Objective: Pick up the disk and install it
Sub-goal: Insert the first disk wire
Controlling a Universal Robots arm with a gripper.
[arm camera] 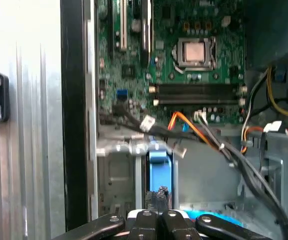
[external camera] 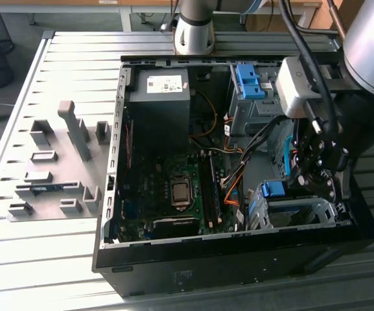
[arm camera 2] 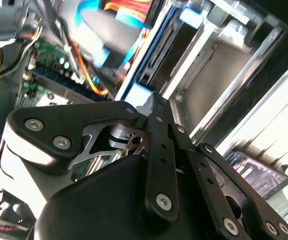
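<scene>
**One arm reaching down into the drive cage**

We see the gripper (external camera: 317,170) lowered inside the open computer case (external camera: 174,259), at its corner on the exterior view's right, just above the metal drive cage (external camera: 297,214). A blue carrier frame (external camera: 274,189) sits in that cage, and we take it for the edge of the disk (arm camera: 159,165), standing on edge in the bay straight ahead of the gripper in the first wrist view. The jaws are clenched. A second blue bracket (external camera: 248,81) sits in the upper cage near the grey power supply (external camera: 161,103). The motherboard (external camera: 174,194) lies flat in the case, with orange cables (external camera: 232,188) crossing it. Grey fixtures (external camera: 57,162) stand on the slatted surface (external camera: 18,259).
</scene>
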